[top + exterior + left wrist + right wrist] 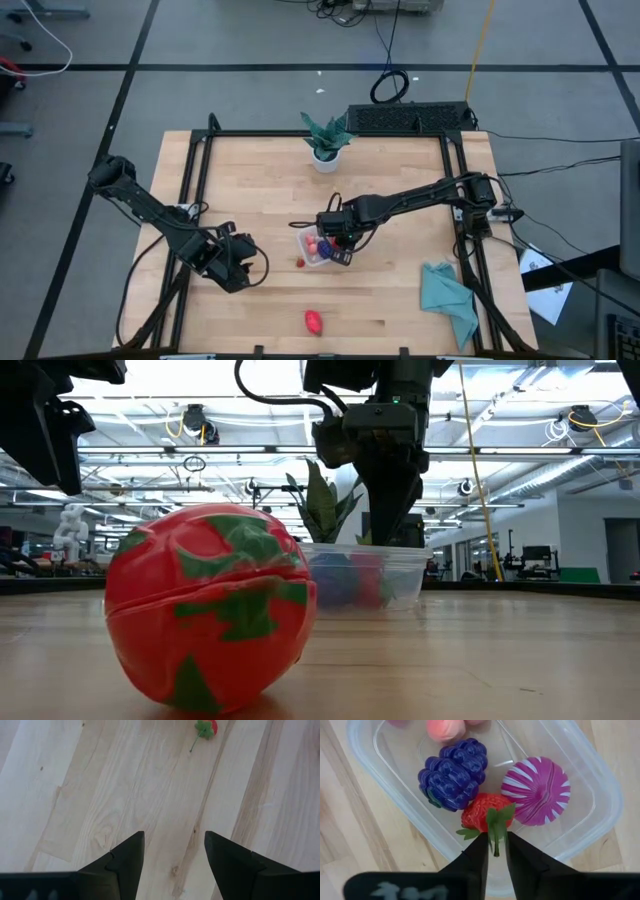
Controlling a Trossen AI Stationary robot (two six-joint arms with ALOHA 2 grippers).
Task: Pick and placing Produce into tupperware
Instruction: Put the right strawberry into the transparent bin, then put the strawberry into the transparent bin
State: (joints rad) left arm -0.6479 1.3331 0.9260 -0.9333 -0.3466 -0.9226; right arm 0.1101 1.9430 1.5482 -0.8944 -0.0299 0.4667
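Observation:
The clear tupperware (312, 248) (365, 760) stands mid-table. In it lie a purple berry cluster (452, 772), a pink striped ball (537, 790), a peach-coloured fruit (445, 729) and a red strawberry (481, 814). My right gripper (497, 845) (338, 250) hangs over the container's near wall, pointing down and a little open. The strawberry's green stem (496, 847) stands in the gap between its fingertips. My left gripper (175, 845) (240, 268) waits open over bare wood at the left. A small red fruit (299, 263) (206, 727) and a red-and-green tomato (314, 321) (205, 610) lie on the table.
A potted plant (326, 140) stands at the far edge of the table. A teal cloth (448, 298) lies near the right front corner. Black frame rails (196, 170) run along the table's left and right sides. The red-and-green tomato lies between the container and the front edge.

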